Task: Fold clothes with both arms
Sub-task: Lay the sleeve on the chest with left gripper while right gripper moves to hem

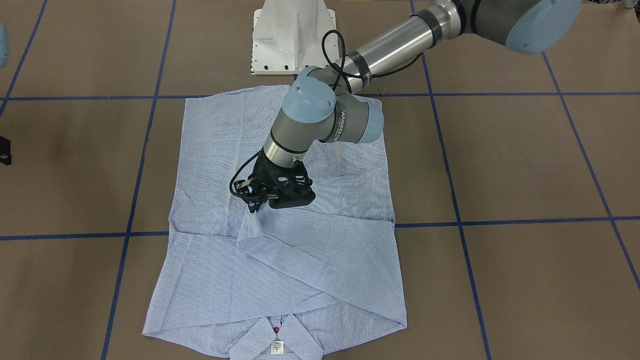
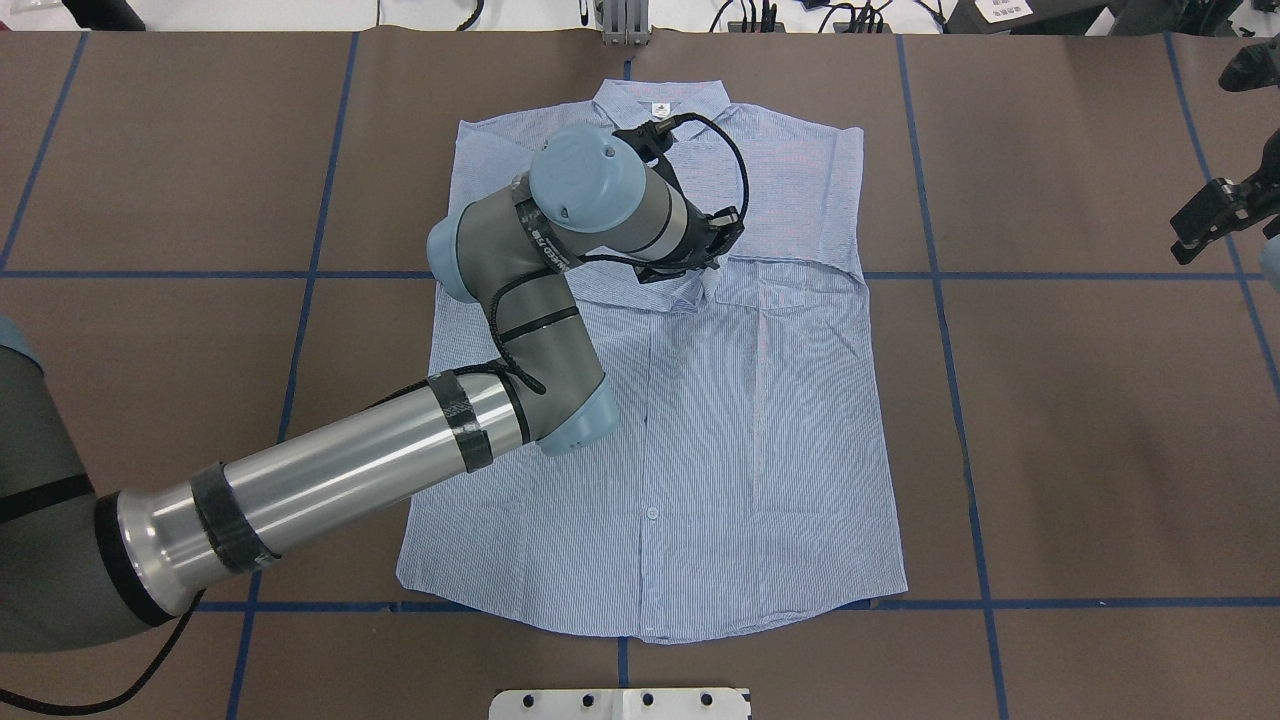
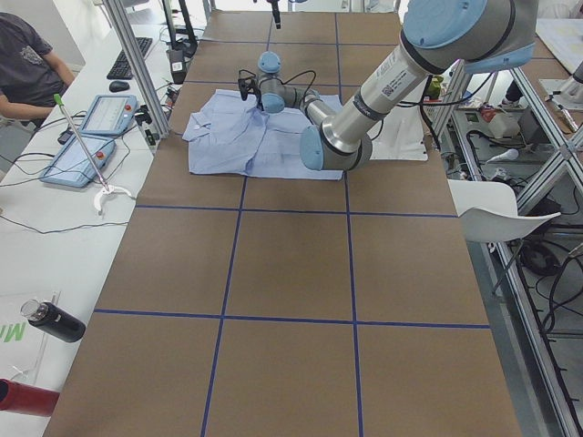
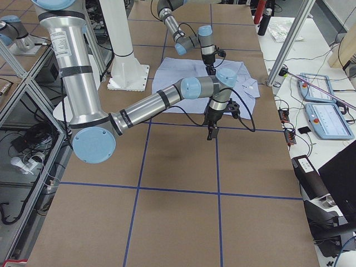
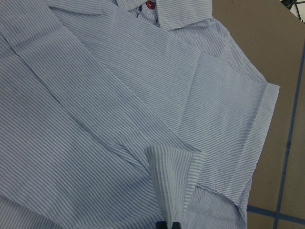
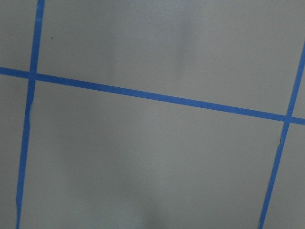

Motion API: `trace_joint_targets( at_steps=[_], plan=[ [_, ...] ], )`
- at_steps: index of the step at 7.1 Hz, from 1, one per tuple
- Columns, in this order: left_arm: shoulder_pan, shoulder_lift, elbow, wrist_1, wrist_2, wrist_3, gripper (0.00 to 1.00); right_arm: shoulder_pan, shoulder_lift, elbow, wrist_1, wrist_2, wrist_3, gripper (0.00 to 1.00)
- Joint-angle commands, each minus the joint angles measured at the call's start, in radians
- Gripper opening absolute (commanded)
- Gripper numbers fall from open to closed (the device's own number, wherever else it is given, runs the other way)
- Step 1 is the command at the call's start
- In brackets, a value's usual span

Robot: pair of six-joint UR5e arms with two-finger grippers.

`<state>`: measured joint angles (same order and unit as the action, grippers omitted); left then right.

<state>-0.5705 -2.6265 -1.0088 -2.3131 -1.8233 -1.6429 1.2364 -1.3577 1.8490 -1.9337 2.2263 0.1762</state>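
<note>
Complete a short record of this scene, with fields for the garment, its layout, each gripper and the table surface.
garment: one light blue striped shirt
layout: flat on the table, collar away from the robot, sleeves folded in over the front
left gripper: over the chest, shut on a sleeve cuff
right gripper: above bare table, clear of the shirt; open or shut unclear
table: brown cover, blue tape grid

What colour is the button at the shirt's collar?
Dark red button, clearest in left wrist view.
</note>
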Motion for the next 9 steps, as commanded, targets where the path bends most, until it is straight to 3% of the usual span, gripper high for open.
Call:
trace_joint_targets(
  at_steps=[1,2,5,7,8,9],
  plan=[
    [0.020,-0.023,0.042,-0.032,0.036,0.005,0.43,-0.002,0.006,0.001,0.001,0.003,0.000,1.00],
    [0.044,-0.029,0.041,-0.069,0.038,0.058,0.99,-0.002,0.008,-0.001,0.001,0.003,0.002,1.00],
    [0.054,-0.043,0.032,-0.072,0.041,0.074,1.00,-0.002,0.009,0.001,0.052,0.051,0.005,1.00],
    [0.028,-0.020,-0.055,0.056,0.013,0.074,1.00,-0.011,-0.004,0.015,0.163,0.105,0.139,1.00],
    [0.002,0.076,-0.185,0.113,-0.054,0.074,0.99,-0.059,-0.024,0.019,0.256,0.104,0.251,1.00],
    [-0.018,0.183,-0.324,0.160,-0.060,0.080,0.99,-0.128,-0.043,0.024,0.380,0.096,0.417,1.00]
  ],
)
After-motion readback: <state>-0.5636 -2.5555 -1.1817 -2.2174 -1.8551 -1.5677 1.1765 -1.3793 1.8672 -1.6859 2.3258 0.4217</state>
